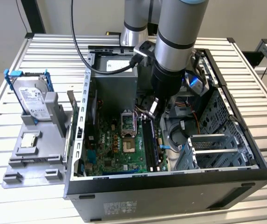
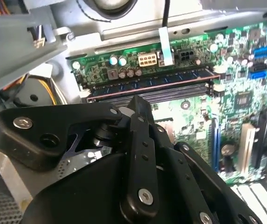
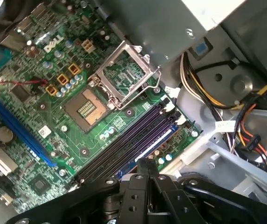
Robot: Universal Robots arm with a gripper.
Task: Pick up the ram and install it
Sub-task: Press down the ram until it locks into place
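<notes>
The ram point(image 2: 152, 80) is a long blue stick standing on edge in one of the black slots of the green motherboard point(image 2: 245, 100). It also shows as a blue strip in the outermost slot in the first wrist view, ram point(image 3: 148, 143), and in the exterior view, ram point(image 1: 155, 145). My gripper point(image 2: 140, 101) hangs inside the open computer case, just above the slots and apart from the ram. Its black fingers point(image 3: 147, 166) are shut together with nothing between them. In the exterior view the gripper point(image 1: 153, 110) sits over the far end of the slots.
A bare processor socket point(image 3: 87, 105) with its raised metal frame lies beside the slots. Cable bundles point(image 3: 245, 116) and the drive cage point(image 1: 217, 144) crowd the case's right side. Outside, a silver hard drive point(image 1: 33, 98) in a blue-handled bracket stands on a grey fixture.
</notes>
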